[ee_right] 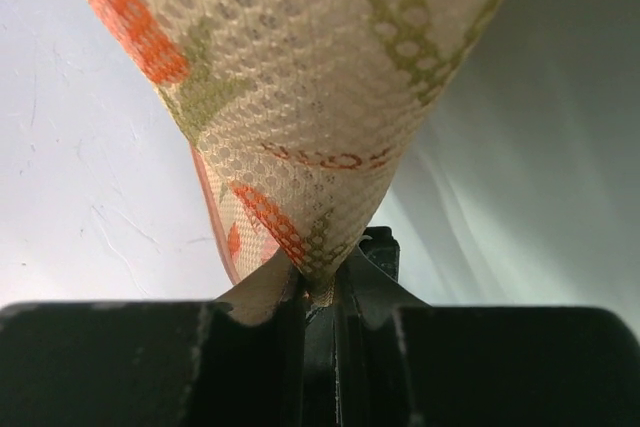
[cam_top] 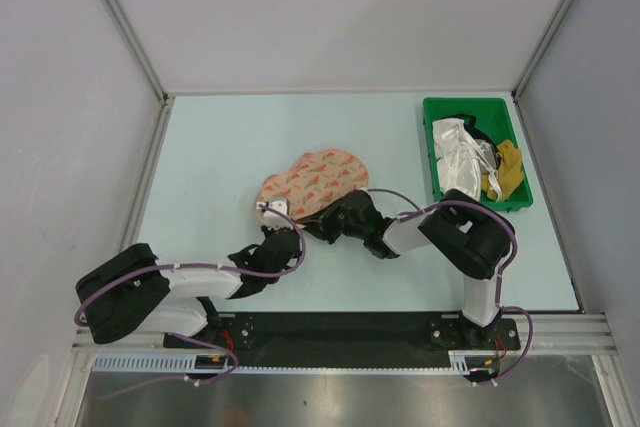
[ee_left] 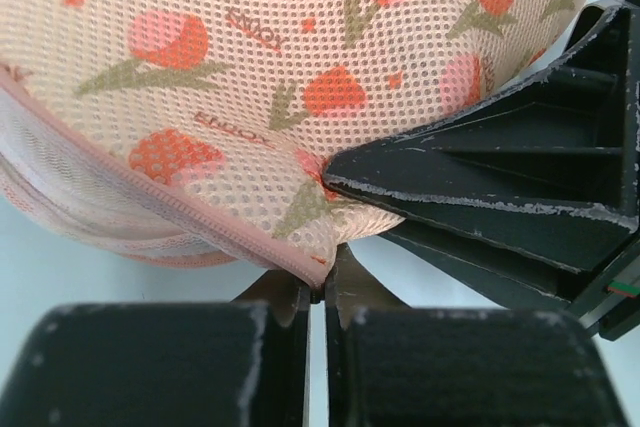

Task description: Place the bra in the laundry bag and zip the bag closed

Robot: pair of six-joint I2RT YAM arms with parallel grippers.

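Two arms at work, so where is the laundry bag? — Ana
Lying on the pale table, about mid-table, just beyond both grippers, with its tulip-print mesh side facing up — Ben
What has the left gripper got? — Ana
Its jaws are closed, tips together at the end of the bag's pink zip edge, on the bag's near left rim; the zip end looks pinched between them — Ben
And the right gripper? — Ana
Clamped on a fold of the bag's mesh, which gathers to a point at the jaws; it sits just beside the left one, at the bag's near edge — Ben
Anything else on the table? — Ana
One green bin at the far right, well apart from the bag, holding a whitish cloth and a yellow cloth — Ben
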